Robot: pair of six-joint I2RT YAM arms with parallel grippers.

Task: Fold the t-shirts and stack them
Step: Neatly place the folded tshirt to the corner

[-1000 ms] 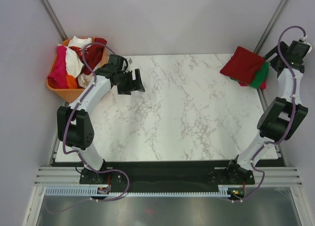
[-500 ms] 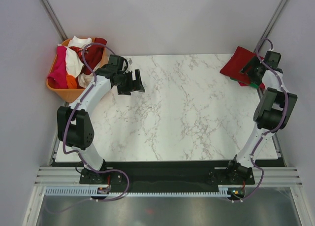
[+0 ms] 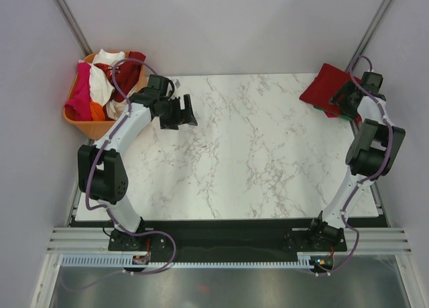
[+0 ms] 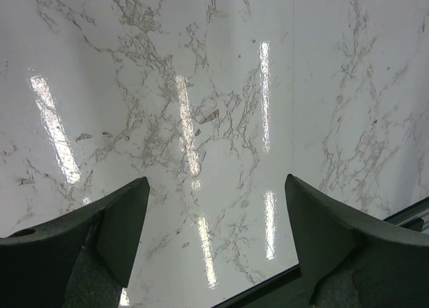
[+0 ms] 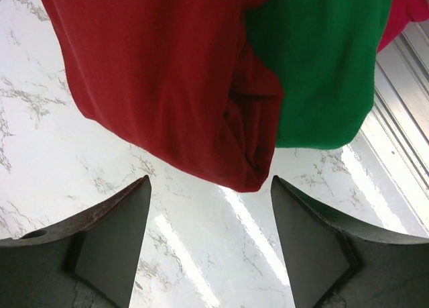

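Swung inward, the right gripper [image 5: 209, 184] hangs spread over the folded dark red t-shirt [image 5: 154, 73] atop the green t-shirt [image 5: 322, 66], upper right, probably to tidy the stack. The left gripper [image 4: 214, 187] waits spread near the orange plastic basket [image 3: 84, 125], upper left.

An orange plastic basket [image 3: 86, 126] sits at the white marble table's [image 3: 255, 154] far-left corner.

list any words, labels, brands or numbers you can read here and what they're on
No readable text in any view. The dark red t-shirt, green t-shirt, orange basket and marble table are all plain, with no print or labels showing.
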